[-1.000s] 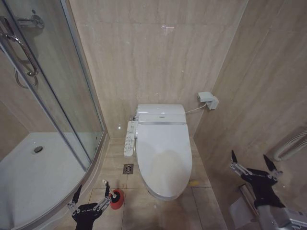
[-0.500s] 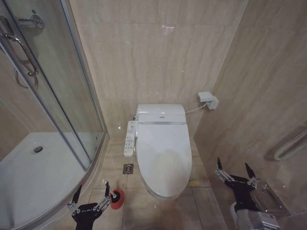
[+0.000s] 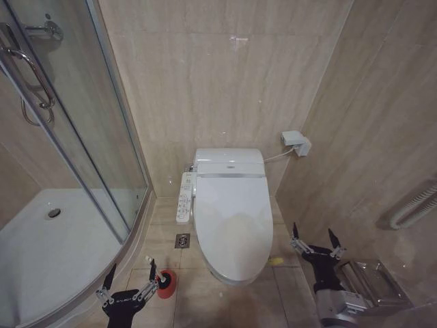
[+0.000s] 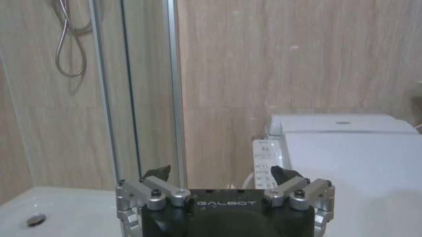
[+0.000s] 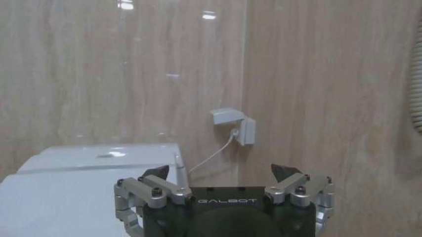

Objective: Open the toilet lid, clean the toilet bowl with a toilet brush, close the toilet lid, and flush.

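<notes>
A: Change since earlier frame? Right tool (image 3: 313, 239) has come in and toward the toilet. It was out by the right wall; now it sits just beside the right flank of the toilet lid (image 3: 233, 222), near the lid's front half, not touching. Left tool (image 3: 128, 277) hasn't budged, parked low at the left above the floor.

B: Tool states?

A: Both spread wide, nothing held. Right wrist view shows the right tool's fingers (image 5: 153, 173) well apart, facing the wall and the tank end of the toilet. Left wrist view, same wide spread.

B: Task things?

A: Lid is down, flat over the toilet bowl (image 3: 225, 275), whose rim just peeks under the lid's front edge. Side control panel (image 3: 184, 197) sits on the toilet's left. Toilet brush (image 3: 161, 280) stands in its red holder on the floor tile, left of the bowl's front, just beside the left tool's fingertip.

B: Meaning for the task?

A: Looks like the approach for lid opening, step one, nothing done yet. Everything but the right arm matches the earlier frame: lid, brush, camera view unshifted.
</notes>
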Tool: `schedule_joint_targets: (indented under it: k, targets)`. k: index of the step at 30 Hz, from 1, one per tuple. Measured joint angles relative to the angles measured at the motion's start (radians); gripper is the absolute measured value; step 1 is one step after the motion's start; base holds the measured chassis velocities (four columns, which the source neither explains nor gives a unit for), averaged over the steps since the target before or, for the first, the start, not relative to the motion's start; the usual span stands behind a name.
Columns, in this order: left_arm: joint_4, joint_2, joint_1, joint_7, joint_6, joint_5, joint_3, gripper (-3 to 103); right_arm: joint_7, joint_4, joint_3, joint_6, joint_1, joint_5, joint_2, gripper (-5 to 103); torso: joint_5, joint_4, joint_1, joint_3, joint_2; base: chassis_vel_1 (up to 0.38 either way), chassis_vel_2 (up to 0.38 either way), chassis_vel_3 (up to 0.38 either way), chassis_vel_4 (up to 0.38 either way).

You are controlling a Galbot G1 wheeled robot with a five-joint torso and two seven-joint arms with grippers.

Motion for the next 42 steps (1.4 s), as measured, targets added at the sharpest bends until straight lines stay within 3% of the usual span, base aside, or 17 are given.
schedule_joint_targets:
  k: [42]
  targets:
    - [0.0, 0.0, 0.0, 0.0, 0.0, 0.0, 0.0, 99, 0.01, 0.022, -0.037, -0.022, -0.004, -0.006, 0.004, 100, 0.0, 0.0, 0.0, 0.0, 0.0, 0.0, 0.0, 0.0, 0.0]
